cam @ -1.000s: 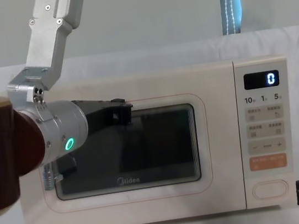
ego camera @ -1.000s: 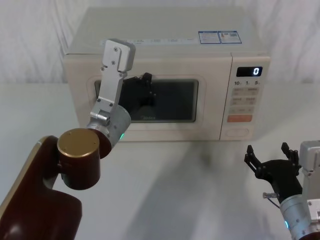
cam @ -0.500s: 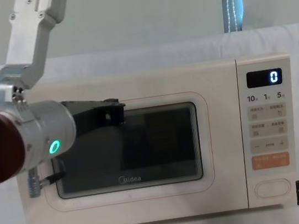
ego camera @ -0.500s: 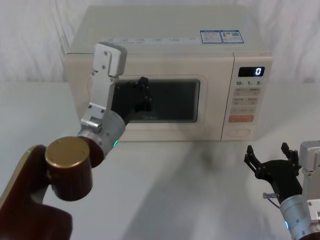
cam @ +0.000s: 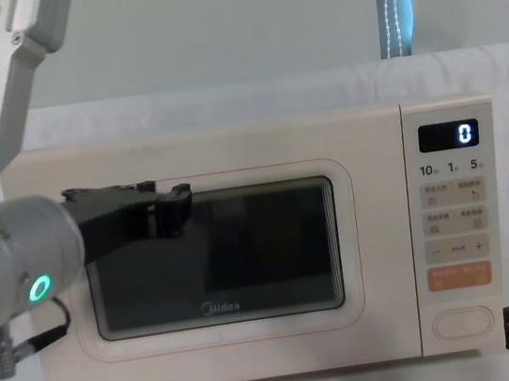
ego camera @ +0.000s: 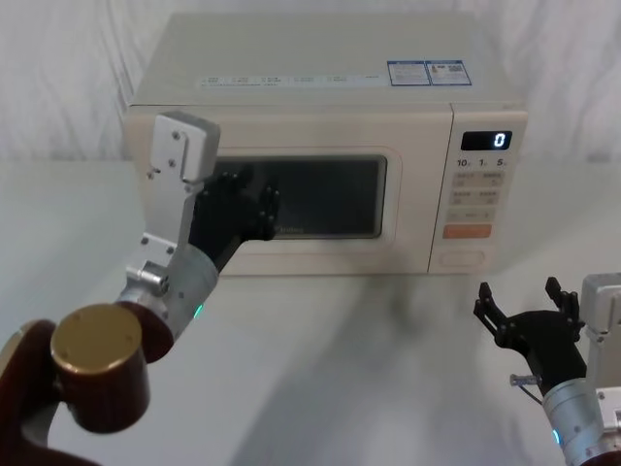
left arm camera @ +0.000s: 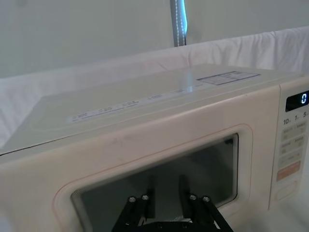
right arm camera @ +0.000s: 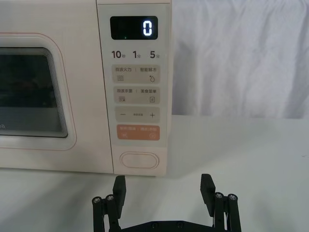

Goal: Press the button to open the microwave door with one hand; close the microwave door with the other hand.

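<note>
The cream microwave door (ego camera: 320,160) with its dark window sits flush with the oven body, also seen in the chest view as door (cam: 256,332). My left gripper (ego camera: 264,209) hovers just in front of the window's left part, apart from the glass, its fingers (left arm camera: 137,200) spread with nothing between them. The button (ego camera: 461,258), a wide cream key, lies at the foot of the control panel, below the orange key. My right gripper (ego camera: 529,306) rests low at the front right, open, facing the button (right arm camera: 139,160) from a distance.
The microwave stands on a white table (ego camera: 369,349) with a white cloth backdrop behind. The display (ego camera: 497,140) reads 0. Bare tabletop lies between the oven's front and my right gripper. My left arm's brown elbow joint (ego camera: 97,364) fills the lower left.
My left gripper has drawn back from the door window, toward the left and toward me. The door has stayed shut and the right arm has not moved.
</note>
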